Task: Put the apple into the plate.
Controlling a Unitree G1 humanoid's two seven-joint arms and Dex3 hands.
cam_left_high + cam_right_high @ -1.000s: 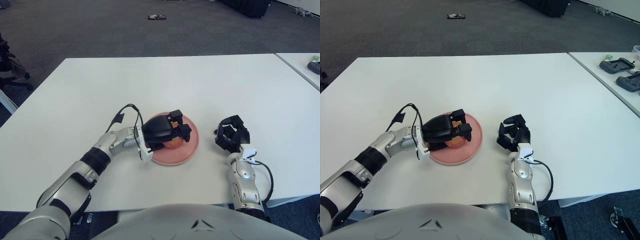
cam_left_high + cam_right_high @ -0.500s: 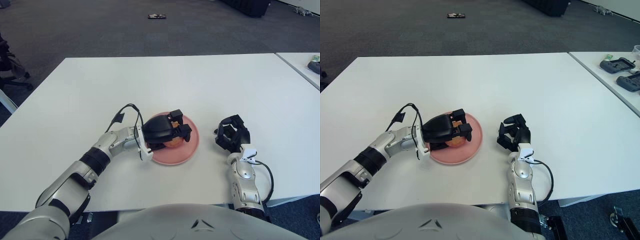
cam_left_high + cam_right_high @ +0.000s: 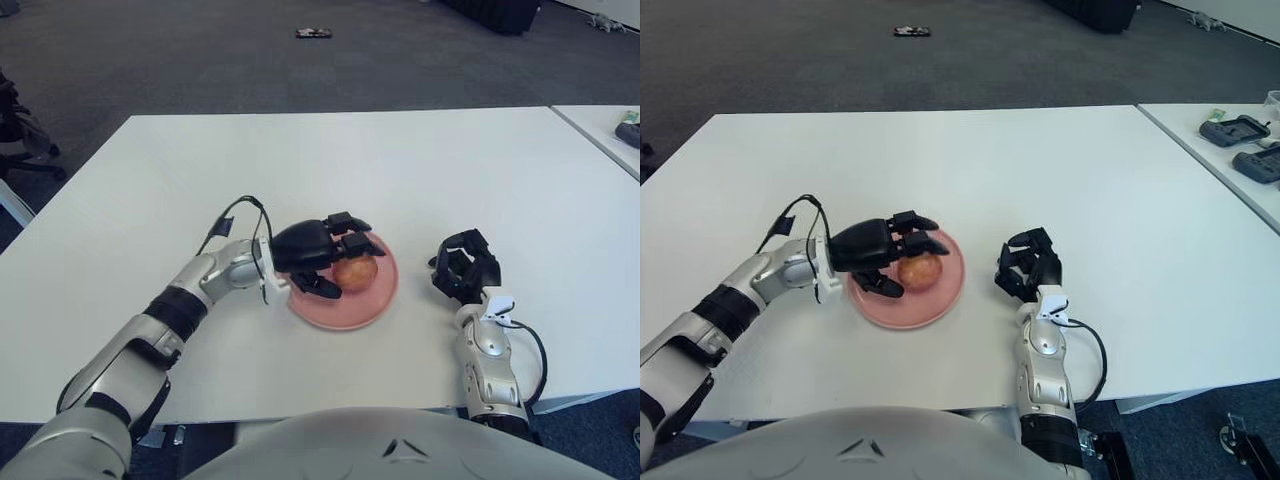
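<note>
Your apple [image 3: 354,271] sits on the plate [image 3: 372,301], free of the left hand [image 3: 318,250], whose fingers spread apart around it, apparently to let go. The right hand [image 3: 464,267], fingers curled, shows right of the plate.

You see a smooth matt white table [image 3: 420,170], a matt pink plate [image 3: 375,296] and a smooth apple [image 3: 354,271].

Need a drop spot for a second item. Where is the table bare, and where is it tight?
Bare: the whole far half of the table beyond the plate, and the stretch right of the right hand. A narrow strip separates plate and right hand. Crowded: the plate itself, with the apple on it and the open left hand over its left side.
</note>
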